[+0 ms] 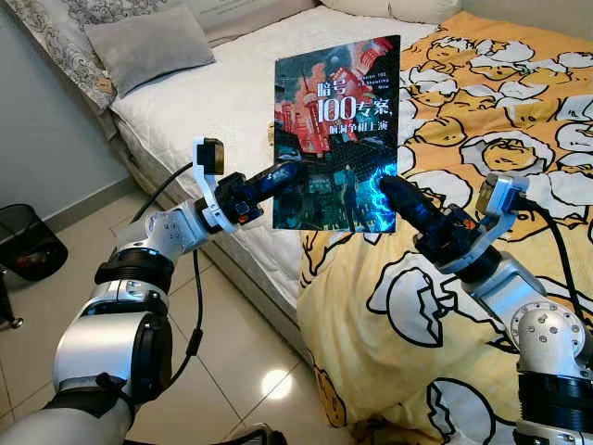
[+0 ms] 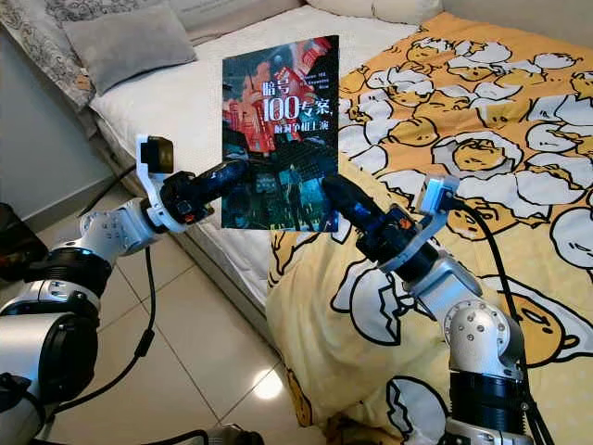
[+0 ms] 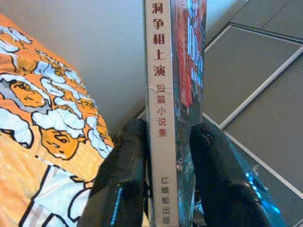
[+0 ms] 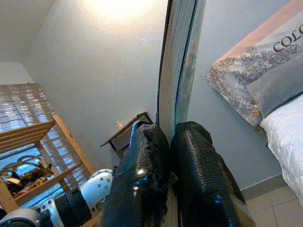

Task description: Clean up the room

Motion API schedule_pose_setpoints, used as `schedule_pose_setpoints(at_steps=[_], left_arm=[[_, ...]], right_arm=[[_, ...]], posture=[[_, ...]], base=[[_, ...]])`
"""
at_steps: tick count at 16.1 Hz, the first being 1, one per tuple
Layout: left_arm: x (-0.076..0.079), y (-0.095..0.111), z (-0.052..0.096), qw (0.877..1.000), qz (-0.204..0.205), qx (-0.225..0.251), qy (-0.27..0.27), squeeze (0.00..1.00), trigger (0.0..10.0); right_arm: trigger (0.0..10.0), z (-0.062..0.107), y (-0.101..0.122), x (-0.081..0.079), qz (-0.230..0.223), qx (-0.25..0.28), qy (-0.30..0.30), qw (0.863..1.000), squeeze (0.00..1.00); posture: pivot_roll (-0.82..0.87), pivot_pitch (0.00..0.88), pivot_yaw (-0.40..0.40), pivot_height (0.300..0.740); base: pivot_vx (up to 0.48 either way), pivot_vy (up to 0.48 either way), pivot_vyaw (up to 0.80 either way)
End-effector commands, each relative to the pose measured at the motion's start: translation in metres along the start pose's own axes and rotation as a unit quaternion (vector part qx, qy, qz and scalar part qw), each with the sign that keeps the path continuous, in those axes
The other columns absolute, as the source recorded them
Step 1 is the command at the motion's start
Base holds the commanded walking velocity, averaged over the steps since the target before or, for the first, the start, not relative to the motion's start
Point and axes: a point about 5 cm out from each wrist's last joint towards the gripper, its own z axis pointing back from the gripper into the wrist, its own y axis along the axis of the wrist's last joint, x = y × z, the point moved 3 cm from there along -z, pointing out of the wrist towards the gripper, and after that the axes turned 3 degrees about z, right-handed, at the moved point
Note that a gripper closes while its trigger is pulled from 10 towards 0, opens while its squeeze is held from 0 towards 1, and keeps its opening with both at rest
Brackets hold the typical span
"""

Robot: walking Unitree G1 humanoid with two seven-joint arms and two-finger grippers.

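Book [image 1: 337, 130], both grippers' fingers [image 3: 124, 175] clamped on it

A bed with a white quilted mattress [image 1: 232, 83] is partly covered by a yellow cartoon-print duvet [image 1: 482, 120]. A grey pillow [image 1: 148, 42] is laid at its head. A black mesh bin [image 1: 28, 241] is seen on the tiled floor [image 1: 250, 362]
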Motion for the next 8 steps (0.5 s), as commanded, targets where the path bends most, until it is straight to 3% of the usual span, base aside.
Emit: schedule_pose_setpoints(at_steps=[1, 7, 8], left_arm=[[0.0045, 0.0058, 0.002, 1.0, -0.014, -0.009, -0.005, 0.0, 0.0], [0.0069, 0.0051, 0.0013, 0.999, -0.016, -0.024, -0.013, 0.0, 0.0], [0.0075, 0.0045, 0.0009, 0.999, -0.018, -0.029, -0.016, 0.0, 0.0]], right_arm=[[10.0, -0.0078, 0.004, -0.0097, 0.004, 0.008, 0.031, 0.999, 0.0], [10.0, -0.0097, -0.0002, -0.0117, 0.002, -0.002, 0.036, 0.999, 0.0], [10.0, -0.0105, -0.0017, -0.0129, -0.002, -0.004, 0.039, 0.999, 0.09]], posture=[[-0.1, 0.0, 0.162, 0.74], [-0.1, 0.0, 0.163, 0.74], [-0.1, 0.0, 0.162, 0.74]], base=[[0.0, 0.0, 0.0], [0.0, 0.0, 0.0], [0.0, 0.0, 0.0]])
